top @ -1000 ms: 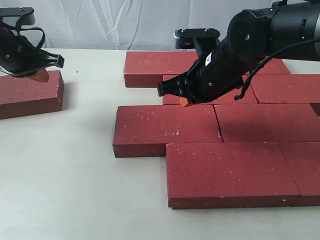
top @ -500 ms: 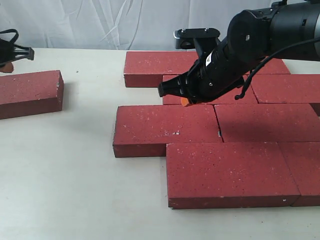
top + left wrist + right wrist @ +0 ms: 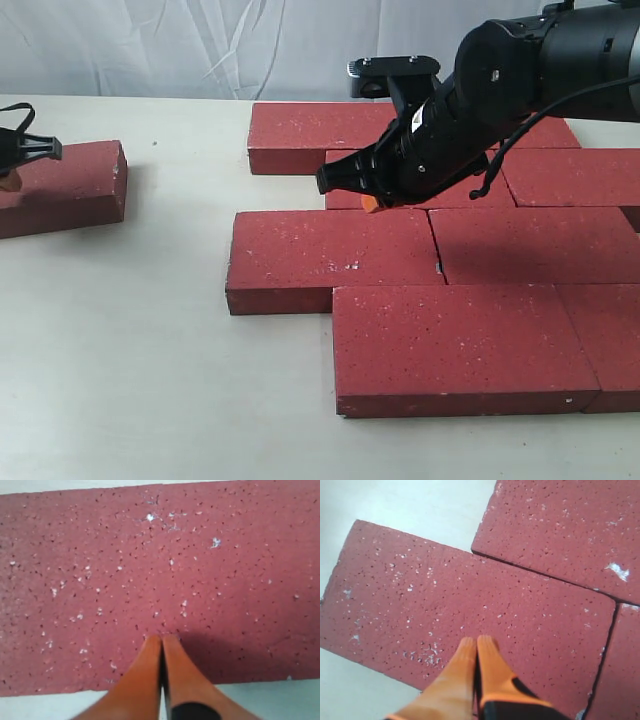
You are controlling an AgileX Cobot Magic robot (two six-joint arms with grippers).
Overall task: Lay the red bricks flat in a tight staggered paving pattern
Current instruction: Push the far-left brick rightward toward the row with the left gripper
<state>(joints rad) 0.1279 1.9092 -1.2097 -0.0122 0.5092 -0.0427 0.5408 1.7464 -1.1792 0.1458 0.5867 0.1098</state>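
Note:
Several dark red speckled bricks lie flat in staggered rows on the right of the table; the front row's left brick [image 3: 462, 345] and the second row's left brick [image 3: 330, 256] are nearest. One lone brick [image 3: 62, 185] lies apart at the far left. My left gripper [image 3: 10, 182] is at the left edge of the exterior view over that lone brick [image 3: 160, 580], its orange fingers [image 3: 175, 670] shut with nothing between them. My right gripper [image 3: 370, 203] hovers over the paved rows, shut and empty, its tips [image 3: 476, 642] well above the bricks [image 3: 470, 615].
The table [image 3: 150, 380] is a pale off-white surface with a white cloth backdrop [image 3: 200, 45] behind it. Bare table lies between the lone left brick and the paved group. The right arm [image 3: 520, 80] hides part of the back rows.
The left gripper went out toward the left edge and has come down lower beside the lone brick. The right arm and all bricks stayed still.

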